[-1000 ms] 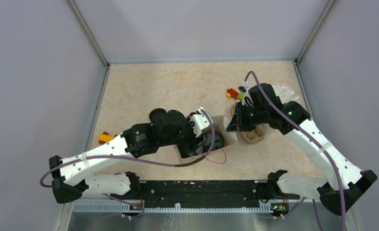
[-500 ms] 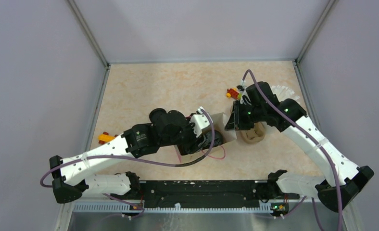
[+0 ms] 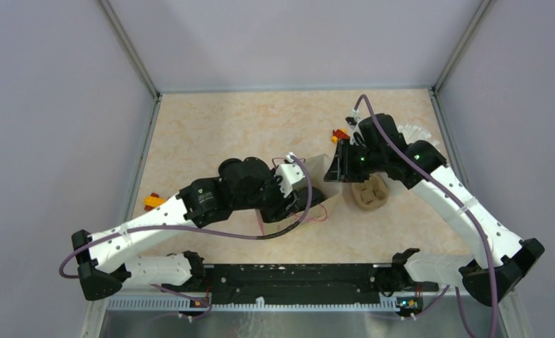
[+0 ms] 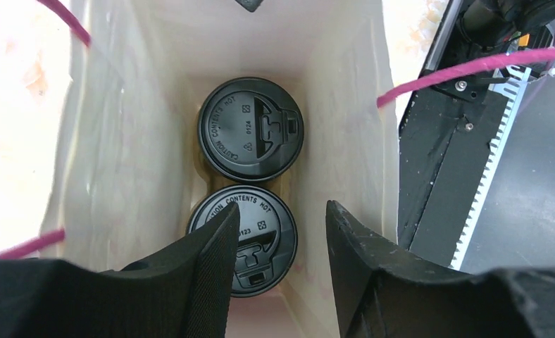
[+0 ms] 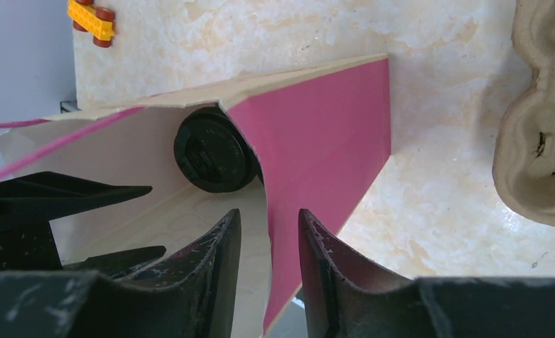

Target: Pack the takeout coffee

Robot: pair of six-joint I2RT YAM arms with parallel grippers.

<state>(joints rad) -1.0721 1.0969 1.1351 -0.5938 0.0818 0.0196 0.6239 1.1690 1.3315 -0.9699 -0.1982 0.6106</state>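
Note:
Two black-lidded takeout coffee cups point(image 4: 250, 129) point(image 4: 267, 232) stand side by side inside a paper bag point(image 4: 120, 141) that is pink outside, pale inside and has pink string handles. My left gripper point(image 4: 278, 211) hovers over the bag's mouth, open and empty; in the top view it point(image 3: 304, 201) covers one of the cups. My right gripper point(image 5: 267, 215) is open, with the bag's pink wall point(image 5: 324, 134) running between its fingers and a gap on each side. One lid point(image 5: 213, 158) shows in the right wrist view. In the top view the right gripper point(image 3: 338, 167) is at the bag's far right edge point(image 3: 322, 167).
The brown pulp cup carrier point(image 3: 370, 193) lies empty on the table just right of the bag and also shows in the right wrist view point(image 5: 535, 120). A pale cup of white straws point(image 3: 417, 134) lies behind the right arm. Toy bricks lie at the back point(image 3: 340, 134) and left point(image 3: 153, 203).
My right gripper has moved back along the bag's right edge, and that edge has shifted with it. The cup lid seen from above still shows beside my left gripper.

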